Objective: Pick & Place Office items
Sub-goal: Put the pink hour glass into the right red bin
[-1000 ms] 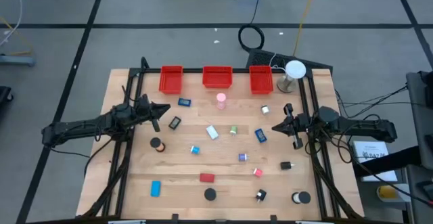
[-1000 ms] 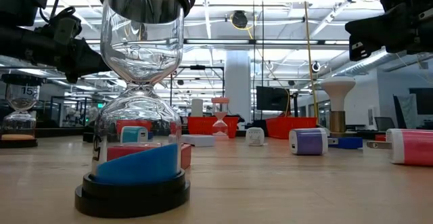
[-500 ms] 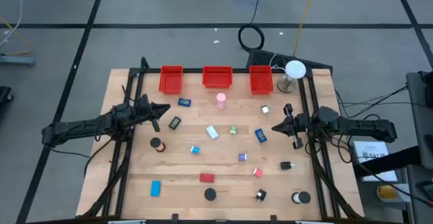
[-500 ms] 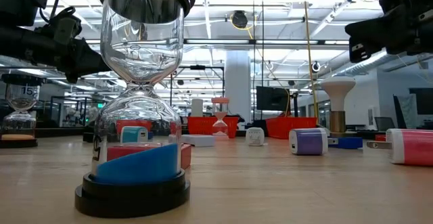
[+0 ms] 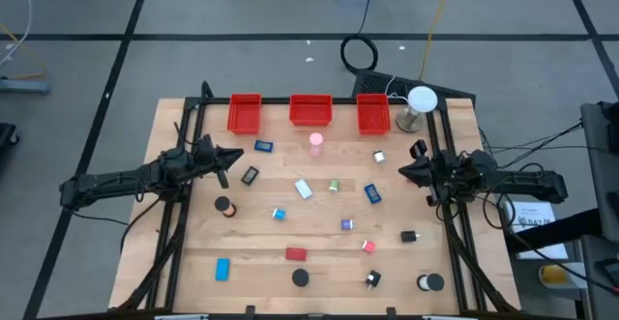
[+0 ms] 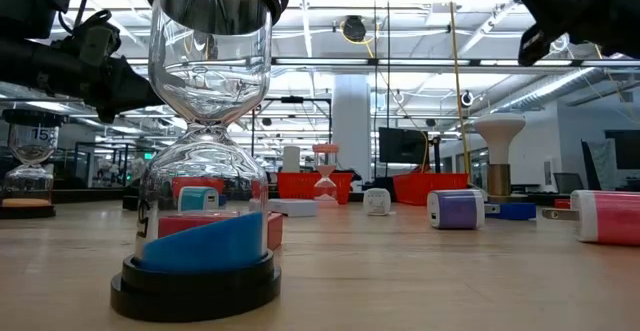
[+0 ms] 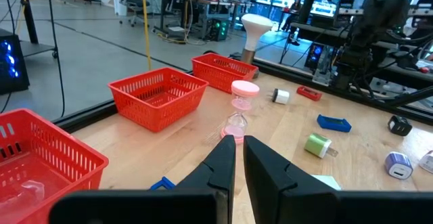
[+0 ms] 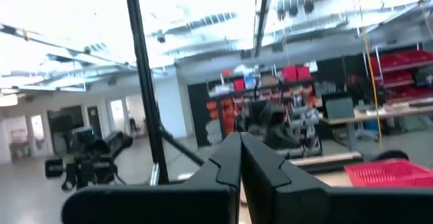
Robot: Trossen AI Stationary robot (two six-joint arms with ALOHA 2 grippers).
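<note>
Right gripper (image 5: 404, 169) has pulled back toward the right rail and lifted, fingers clenched on nothing. My office items (image 5: 304, 189) lie scattered over the bench (image 5: 259, 243), untouched. Left gripper (image 5: 235, 157) hovers at the left side, fingers nearly closed, empty, near the bins (image 5: 310, 111).

3 red bins (image 5: 310, 110) along far edge; office items (image 5: 304, 189) scattered.
</note>
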